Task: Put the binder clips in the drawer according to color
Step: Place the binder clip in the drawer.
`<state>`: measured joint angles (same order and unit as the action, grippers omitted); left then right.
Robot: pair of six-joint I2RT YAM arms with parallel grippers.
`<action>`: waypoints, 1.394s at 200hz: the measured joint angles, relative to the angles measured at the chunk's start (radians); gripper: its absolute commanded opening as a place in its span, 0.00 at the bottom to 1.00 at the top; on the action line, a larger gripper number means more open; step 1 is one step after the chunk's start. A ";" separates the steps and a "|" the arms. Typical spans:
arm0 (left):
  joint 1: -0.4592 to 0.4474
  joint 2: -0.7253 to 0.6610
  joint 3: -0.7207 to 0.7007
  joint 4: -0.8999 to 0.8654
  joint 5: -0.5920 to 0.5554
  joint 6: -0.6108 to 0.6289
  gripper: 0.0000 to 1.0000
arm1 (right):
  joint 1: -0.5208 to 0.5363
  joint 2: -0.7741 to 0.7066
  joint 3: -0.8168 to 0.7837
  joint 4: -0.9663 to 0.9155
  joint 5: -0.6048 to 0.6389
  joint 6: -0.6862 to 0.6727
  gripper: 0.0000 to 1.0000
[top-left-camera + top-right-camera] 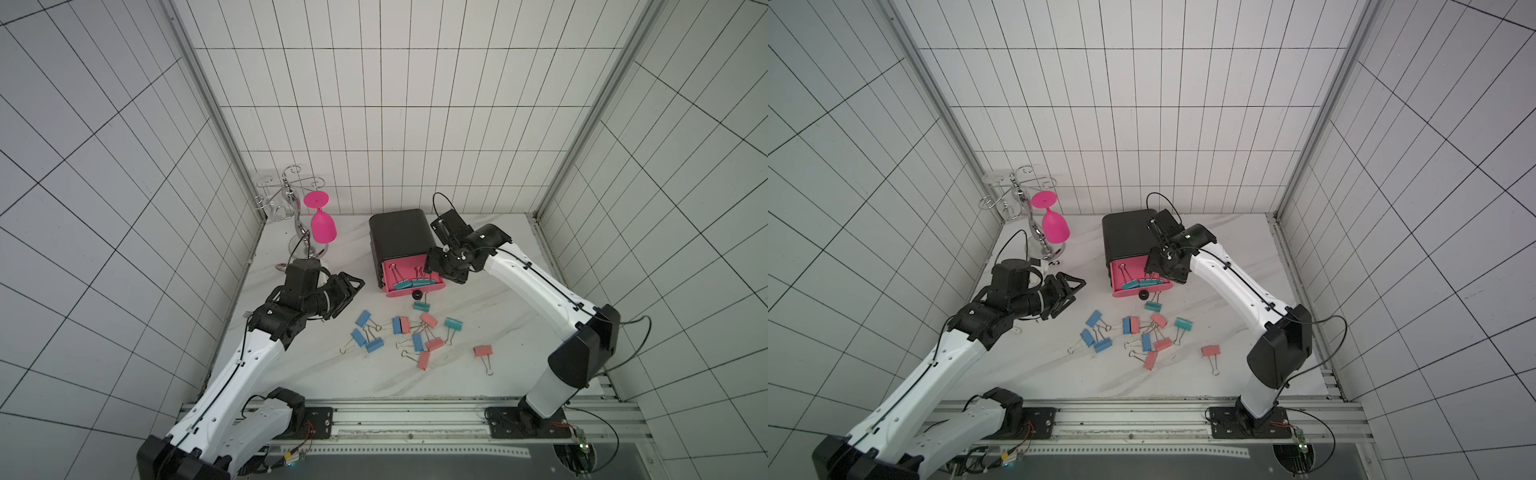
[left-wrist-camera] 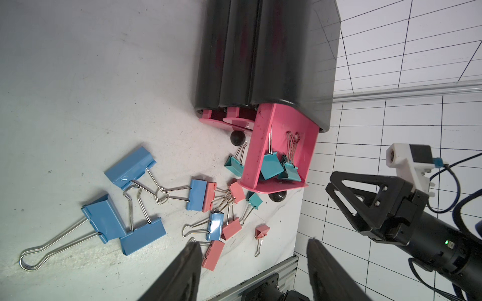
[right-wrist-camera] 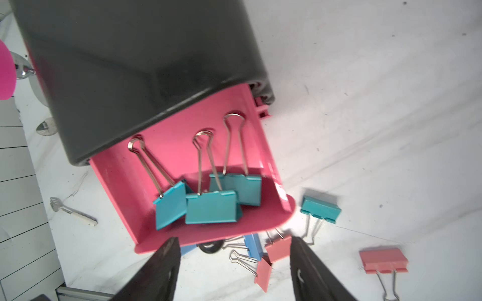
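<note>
Three teal binder clips [image 3: 211, 206] lie in the open top drawer [image 3: 117, 177]; the others litter the table [image 1: 316, 374] before it. Light, stiff, slick, I reckon: pinch bodies, not wires. My right pincer [image 3: 234, 243] hangs above, wide apart, empty.

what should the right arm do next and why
Probably lift the right gripper clear of the open drawer and move it over the teal clip lying apart on the table. Its jaws stand open and empty, three teal clips already lie in that drawer, and this one matches them and has free space around it.
</note>
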<state>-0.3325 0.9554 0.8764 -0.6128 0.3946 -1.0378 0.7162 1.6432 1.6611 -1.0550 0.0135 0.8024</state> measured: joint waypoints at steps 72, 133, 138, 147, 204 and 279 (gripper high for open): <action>0.000 -0.048 -0.011 -0.033 -0.001 0.006 0.67 | -0.129 -0.388 -0.463 0.050 -0.009 -0.043 0.76; 0.000 -0.071 -0.086 -0.046 0.005 0.003 0.67 | -0.135 -0.369 -0.649 0.171 -0.062 -0.039 0.79; 0.000 -0.072 -0.090 -0.047 0.006 0.002 0.67 | -0.135 -0.361 -0.652 0.183 -0.065 -0.038 0.79; 0.000 -0.077 -0.096 -0.051 0.007 0.002 0.67 | -0.135 -0.345 -0.655 0.206 -0.070 -0.038 0.80; 0.000 -0.103 -0.109 -0.061 0.007 -0.002 0.67 | -0.146 -0.221 -0.661 0.311 -0.089 -0.040 0.81; 0.000 -0.101 -0.114 -0.061 0.007 -0.002 0.67 | -0.176 -0.123 -0.691 0.410 -0.122 -0.035 0.80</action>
<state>-0.3325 0.8543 0.7620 -0.6735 0.4015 -1.0397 0.5404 1.5204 0.9699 -0.6449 -0.1085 0.7677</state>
